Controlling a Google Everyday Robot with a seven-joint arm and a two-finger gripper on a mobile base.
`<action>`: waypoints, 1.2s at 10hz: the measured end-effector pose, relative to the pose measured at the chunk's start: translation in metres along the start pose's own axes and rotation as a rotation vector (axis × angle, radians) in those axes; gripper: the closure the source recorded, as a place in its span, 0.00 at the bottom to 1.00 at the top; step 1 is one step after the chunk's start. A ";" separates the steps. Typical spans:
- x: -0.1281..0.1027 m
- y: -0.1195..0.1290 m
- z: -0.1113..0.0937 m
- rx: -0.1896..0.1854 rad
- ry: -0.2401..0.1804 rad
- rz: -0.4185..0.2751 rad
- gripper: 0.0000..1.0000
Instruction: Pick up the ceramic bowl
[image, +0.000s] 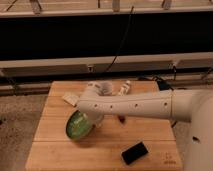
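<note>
We found no legible text; a small mark (169, 161) at the corner of the table (55, 150) was unreadable. The gripper (95, 121) stood at the edge of the ceramic bowl (77, 126).

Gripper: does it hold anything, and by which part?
Probably the glossy green ceramic bowl, which is tilted; the gripper sits at its rim, on the picture's right side.
</note>
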 end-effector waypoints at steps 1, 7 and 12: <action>-0.001 0.001 0.000 0.000 0.001 -0.002 1.00; -0.002 0.007 -0.002 -0.002 0.006 -0.013 1.00; -0.003 0.012 -0.003 -0.004 0.010 -0.024 1.00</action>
